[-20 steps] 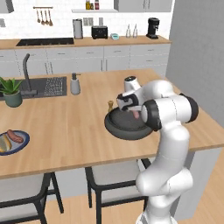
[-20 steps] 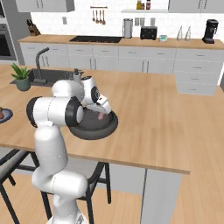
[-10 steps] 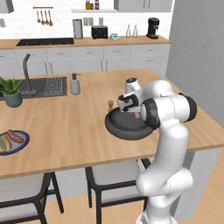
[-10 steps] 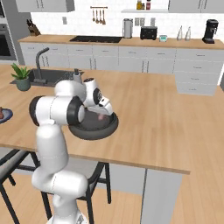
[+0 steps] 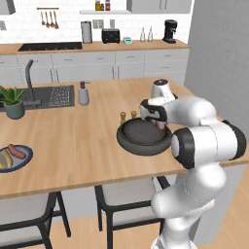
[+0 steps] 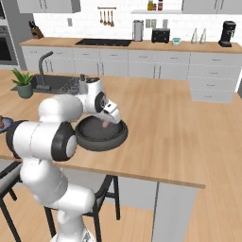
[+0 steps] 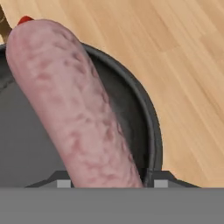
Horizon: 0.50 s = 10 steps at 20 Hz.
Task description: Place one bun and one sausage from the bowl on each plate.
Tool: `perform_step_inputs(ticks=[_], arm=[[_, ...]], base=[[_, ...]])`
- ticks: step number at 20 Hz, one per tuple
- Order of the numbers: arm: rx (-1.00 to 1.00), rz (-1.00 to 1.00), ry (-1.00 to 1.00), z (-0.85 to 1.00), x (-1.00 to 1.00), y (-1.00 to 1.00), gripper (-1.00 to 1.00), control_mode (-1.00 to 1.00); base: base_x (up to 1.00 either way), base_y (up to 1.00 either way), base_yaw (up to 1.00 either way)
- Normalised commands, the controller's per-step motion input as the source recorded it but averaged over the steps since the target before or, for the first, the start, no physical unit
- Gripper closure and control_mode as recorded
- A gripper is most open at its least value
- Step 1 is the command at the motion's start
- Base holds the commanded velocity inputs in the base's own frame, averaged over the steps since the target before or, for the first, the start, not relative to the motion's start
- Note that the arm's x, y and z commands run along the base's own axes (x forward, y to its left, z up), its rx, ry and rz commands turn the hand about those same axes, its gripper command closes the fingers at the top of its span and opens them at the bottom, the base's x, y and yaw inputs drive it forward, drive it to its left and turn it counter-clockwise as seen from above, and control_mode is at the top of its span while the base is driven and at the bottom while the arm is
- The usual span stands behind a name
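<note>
Broadly, the wooden bench (image 5: pixel 73 141) carries everything, with the arm bent low over its near edge. On it sits one dark bowl (image 5: pixel 127 141), close to the front edge, and well apart at the far left one blue-rimmed plate (image 5: pixel 26 159) that already holds a bun (image 5: pixel 5 158) and a sausage beside it; a second plate I cannot make out. Near the sink stand one potted plant (image 5: pixel 13 101) and one grey dispenser (image 5: pixel 83 94), and two small shakers (image 5: pixel 127 116) stand just behind the bowl.

The pincer (image 6: pixel 107 124) is raised above the bowl, and in the hand view its jaws stand closed in on one pink sausage (image 7: pixel 70 105), which runs up from between the tips with the bowl's rim behind it. So one sausage is in hand here, one is on the plate; no bun is left in the bowl.

By the look of it the sausage is light, soft and mottled, likely to slip or swing if pinched near an end. A hold across its middle, firm but not crushing, seems safest, and from the hand view I cannot tell how near the middle this grip sits.
</note>
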Motion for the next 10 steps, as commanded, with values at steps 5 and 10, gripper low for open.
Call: perform_step_inputs(ticks=[5,10], arm=[[0.12,0.0,0.14,1.0,-1.0,-0.29,1.0,-1.0],[0.11,0.0,0.37,0.97,-1.0,-0.29,1.0,-1.0]], base=[[0.0,0.0,0.0],[0.0,0.0,0.0]])
